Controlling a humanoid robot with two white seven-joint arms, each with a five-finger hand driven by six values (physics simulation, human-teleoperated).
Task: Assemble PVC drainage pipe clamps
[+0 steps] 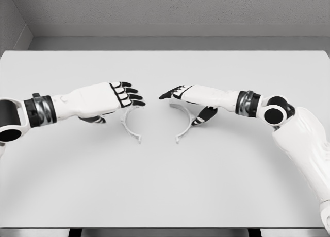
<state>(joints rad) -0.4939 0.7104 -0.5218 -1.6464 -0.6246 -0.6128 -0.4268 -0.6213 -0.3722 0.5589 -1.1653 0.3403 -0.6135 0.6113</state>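
Two white curved clamp halves lie near the middle of the table [165, 185], a little apart. The left hand [116, 97] is open just above the left half [131, 124]. The right hand [188, 98] pinches the right half [186, 124].

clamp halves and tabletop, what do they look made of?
Left clamp half and right clamp half: likely moulded plastic, white, matte; thin curved bands with end tabs, no metallic glint. Table: smooth pale grey, matte, uniform; laminate or painted, can't tell in a render.
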